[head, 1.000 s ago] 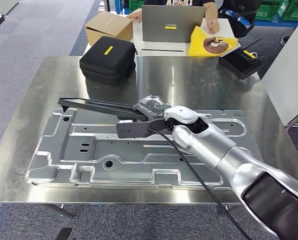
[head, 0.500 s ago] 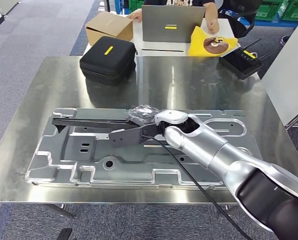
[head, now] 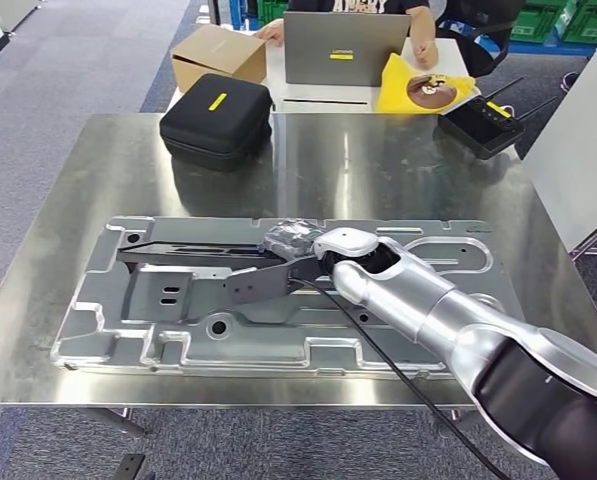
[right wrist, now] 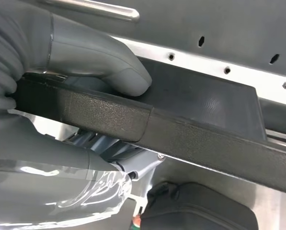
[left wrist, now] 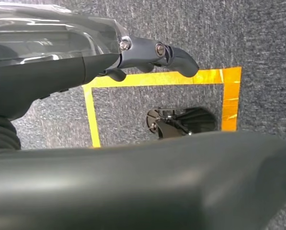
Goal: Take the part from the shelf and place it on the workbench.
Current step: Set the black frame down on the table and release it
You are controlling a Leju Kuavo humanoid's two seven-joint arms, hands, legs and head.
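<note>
Head cam sits high, looks fwd and down over the steel workbench (head: 68, 190). Right wrist cam sits v. close behind the right hand (right wrist: 43, 72), along the black part (right wrist: 192, 139); both views share part, hand, black case (head: 216, 120). Left wrist cam faces the carpet floor (left wrist: 271, 43) w/ yellow tape (left wrist: 159, 79).

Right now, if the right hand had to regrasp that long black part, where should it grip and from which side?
Probably where the right hand holds the black part now: the thick textured bar near the robot's end, approached from the robot's right. The right wrist view shows the thumb wrapped over that bar. The far end is thin and lies low over the stamped metal panel.
</note>
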